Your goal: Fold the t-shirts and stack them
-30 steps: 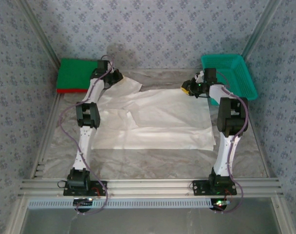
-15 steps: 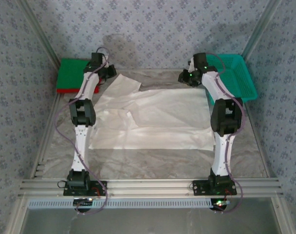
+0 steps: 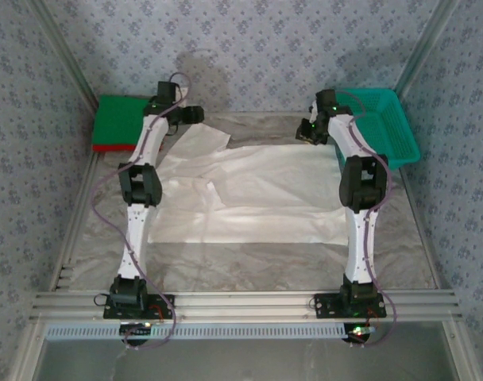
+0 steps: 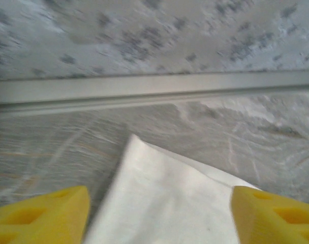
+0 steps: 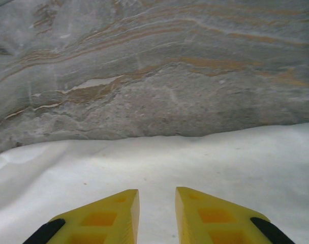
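The big white shirt lies spread in the middle of the table. Our left pincer hangs wide open over its upper-left corner. Our right pincer is nearly closed and holds nothing. We might miss the thin edge and fold it crooked.

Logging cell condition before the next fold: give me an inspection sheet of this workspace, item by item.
Surface: table under a wrinkled grey marbled cover.
Job's things: off-white t-shirt spread out, creased, mid-table; green t-shirt folded on top of red t-shirt, far-left corner.
Clutter: teal basket, far-right corner.
End effectors: left end effector open above a far corner of the off-white t-shirt, holding nothing; right end effector at a narrow gap over the shirt's far edge, nothing seen between the jaws.
Cables: purple cables loop along both arms.
Surroundings: patterned walls; metal rails at the near edge.
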Robot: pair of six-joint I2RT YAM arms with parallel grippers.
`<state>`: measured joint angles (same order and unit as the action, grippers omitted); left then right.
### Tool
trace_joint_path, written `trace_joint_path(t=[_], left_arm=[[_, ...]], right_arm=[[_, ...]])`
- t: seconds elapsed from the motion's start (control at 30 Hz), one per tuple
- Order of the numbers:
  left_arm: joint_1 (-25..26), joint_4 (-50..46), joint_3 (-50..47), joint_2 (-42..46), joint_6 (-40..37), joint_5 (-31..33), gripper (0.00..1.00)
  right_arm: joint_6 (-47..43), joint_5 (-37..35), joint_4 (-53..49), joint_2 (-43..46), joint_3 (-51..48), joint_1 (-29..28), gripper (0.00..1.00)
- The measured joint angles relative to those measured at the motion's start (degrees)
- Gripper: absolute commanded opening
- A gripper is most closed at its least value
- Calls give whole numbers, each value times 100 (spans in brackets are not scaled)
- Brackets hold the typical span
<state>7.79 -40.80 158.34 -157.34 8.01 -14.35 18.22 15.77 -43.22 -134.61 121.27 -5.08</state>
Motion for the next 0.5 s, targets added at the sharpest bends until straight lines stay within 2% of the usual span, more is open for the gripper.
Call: trace_joint_path(t=[0.07,0.13,0.23,0.5], left_arm=[[103,-24,0,-72,-48,22,80],[125,-17,0,-160,-39,-17,85],[57,20,0,-310,48,-70,86],[-232,555,72,-654,1003,-420,86]], right_arm=[[107,280,199,15,-271,13,28],[227,538,385,37,-551,20,27],[380,970,708,136,-1019,48,27],[1097,2129,1963,813,-2151,234,26]])
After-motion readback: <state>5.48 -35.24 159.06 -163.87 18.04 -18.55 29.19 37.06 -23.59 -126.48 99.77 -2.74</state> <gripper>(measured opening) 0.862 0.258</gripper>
